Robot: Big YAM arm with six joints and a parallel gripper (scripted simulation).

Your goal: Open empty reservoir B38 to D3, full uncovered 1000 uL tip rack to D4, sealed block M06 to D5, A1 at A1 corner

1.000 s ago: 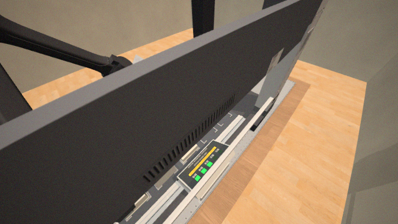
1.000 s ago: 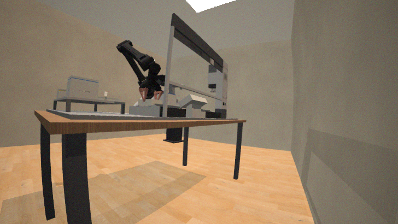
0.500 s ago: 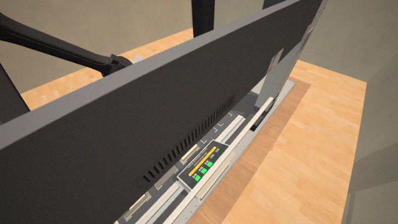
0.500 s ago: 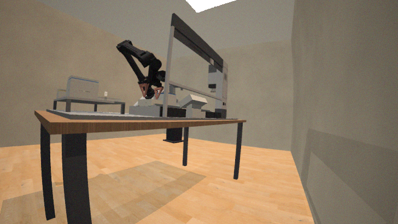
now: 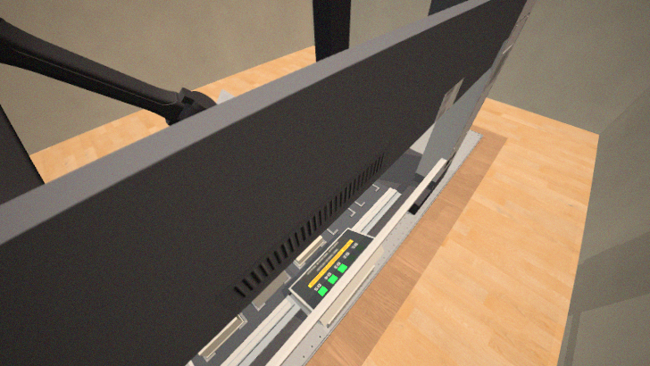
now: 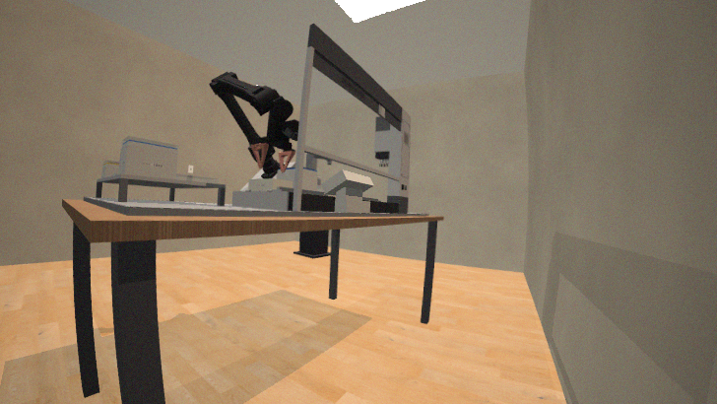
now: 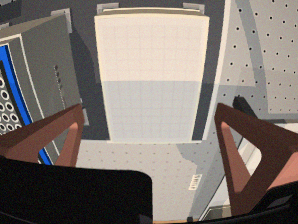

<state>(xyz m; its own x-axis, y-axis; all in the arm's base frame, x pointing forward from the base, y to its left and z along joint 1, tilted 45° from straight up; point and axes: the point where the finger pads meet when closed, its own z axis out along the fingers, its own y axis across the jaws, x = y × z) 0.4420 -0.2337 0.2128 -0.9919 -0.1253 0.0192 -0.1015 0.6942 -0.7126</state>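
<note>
In the wrist view a pale, sealed deep-well block (image 7: 152, 56) lies flat below me, with two small brackets at its far corners. My gripper (image 7: 149, 110) (image 6: 272, 163) is open and hangs above the block's near end, one finger on each side, touching nothing. To the block's left stands a grey tip rack (image 7: 47, 76) with a blue plate and pale rings; no cover shows on it. In the top view only the arm (image 5: 90, 81) shows; the gripper is hidden behind the dark gantry panel (image 5: 227, 181).
A perforated plate (image 7: 266, 43) lies right of the block. The shelf (image 6: 161, 180) with a grey box (image 6: 149, 158) stands at the table's far left. The gantry post (image 6: 300, 130) rises close beside the gripper. A control panel (image 5: 331, 268) with green lights sits on the deck's front rail.
</note>
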